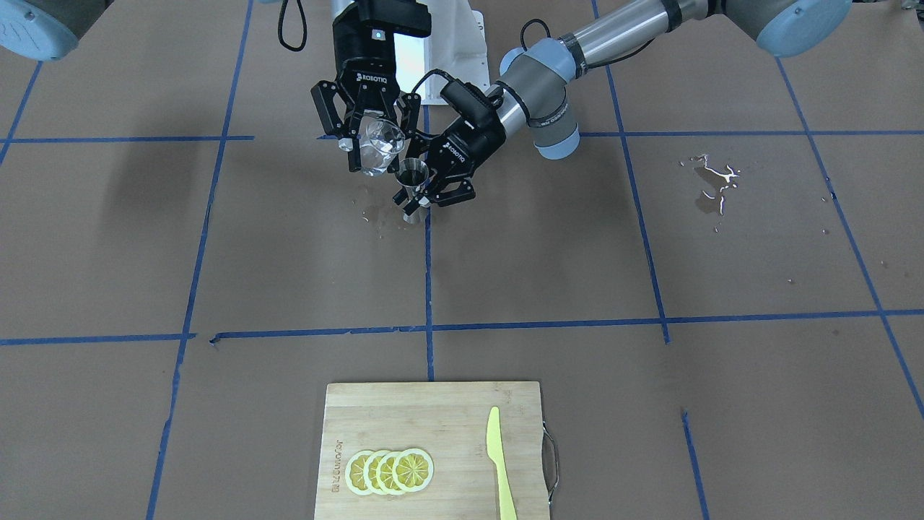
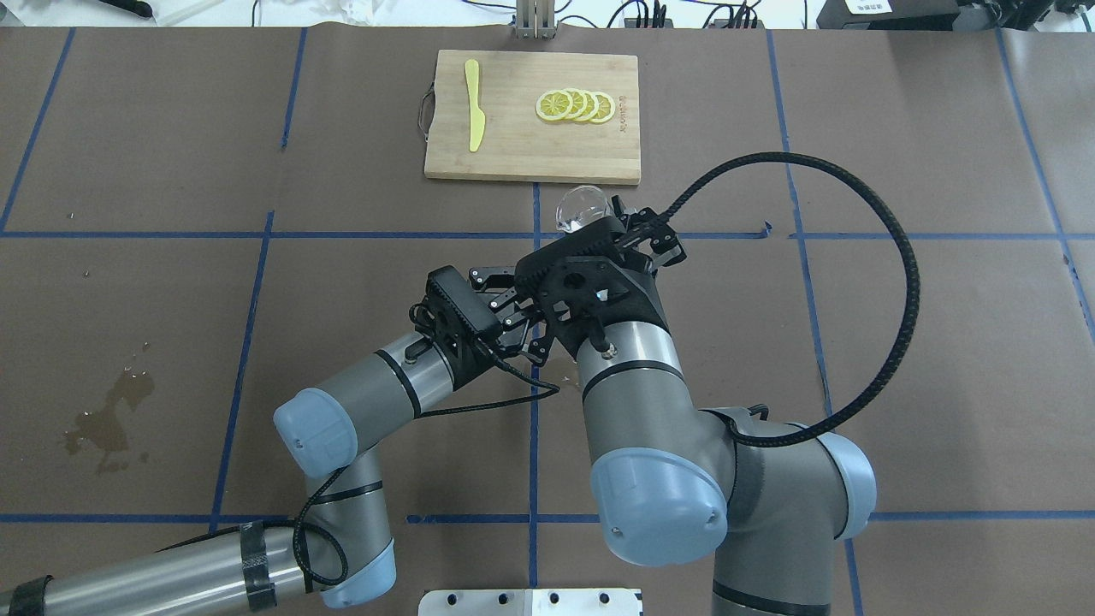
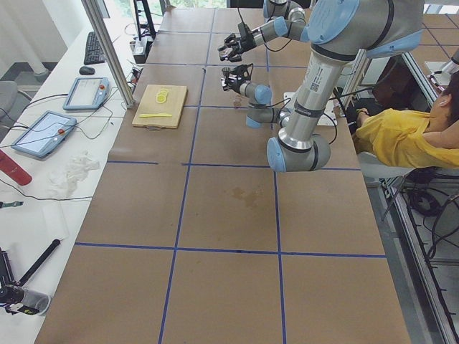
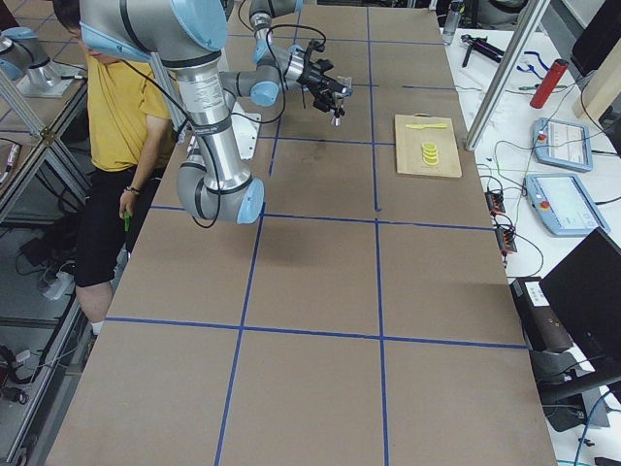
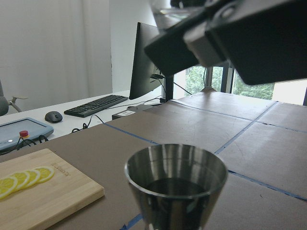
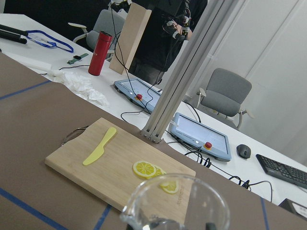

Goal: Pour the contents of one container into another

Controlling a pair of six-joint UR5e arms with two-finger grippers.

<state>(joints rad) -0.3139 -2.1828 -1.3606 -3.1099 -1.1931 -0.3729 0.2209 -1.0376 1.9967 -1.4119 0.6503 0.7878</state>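
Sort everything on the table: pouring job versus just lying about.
Job: small clear glass spouted cup, in right claw; silvery steel hourglass jigger, in left claw.
Lying about: bamboo cutting board, yellow lemon slices, yellow plastic knife, spilled puddle.

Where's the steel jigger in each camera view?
Front-facing: jigger upper centre, in the left gripper.
Overhead: hidden under the wrists.
Exterior left: top centre at the grippers, too small to make out.
Exterior right: likewise, top centre.
Left wrist: jigger bottom centre, close up.
Right wrist: not in it; only the glass cup.
Shared landmark: cutting board, in all six.
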